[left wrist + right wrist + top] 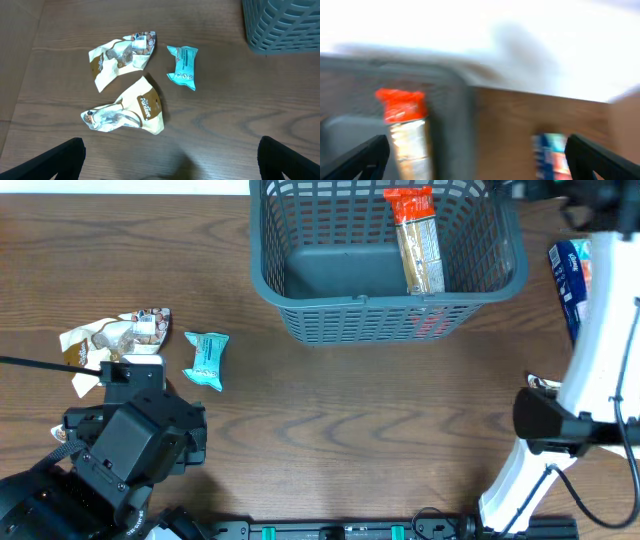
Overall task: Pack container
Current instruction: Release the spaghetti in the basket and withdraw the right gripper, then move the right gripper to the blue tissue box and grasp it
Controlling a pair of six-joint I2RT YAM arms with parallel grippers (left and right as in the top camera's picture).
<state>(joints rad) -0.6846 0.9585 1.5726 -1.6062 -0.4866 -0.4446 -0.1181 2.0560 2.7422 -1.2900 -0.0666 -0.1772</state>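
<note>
L gripper [170,165] is nearest: jaws spread full, nothing between them. It hangs over the table [350,420] by the left-side pile, prob. lined up for a pick.

Just ahead of it lies the near brown pack [127,112], crumpled and flat on the wood. Past that is the far brown pack [122,55], also crumpled. The teal pack [183,67] sits to the right of both and touches neither. All 3 are loose and well apart from the container, so I judge they're waiting to go in. With that gap, the teal pack looks the cleanest grab.

Container [300,320] is at mid-far table, upright, open top. The orange pack [415,240] is inside it, leaning along the right wall w/ its orange end toward the far side. The rest of the floor is bare, so there's plenty of room.

The blue pack [570,275] is on the table right of the container, outside it, by the R arm.

R gripper [480,160] is farthest. Its wrist view is blurred, but the fingers sit wide apart at the frame edges and hold nothing. It looks down over the container's right wall, orange pack on one side and blue pack on the other. The blue pack is prob. its nearest candidate.
</note>
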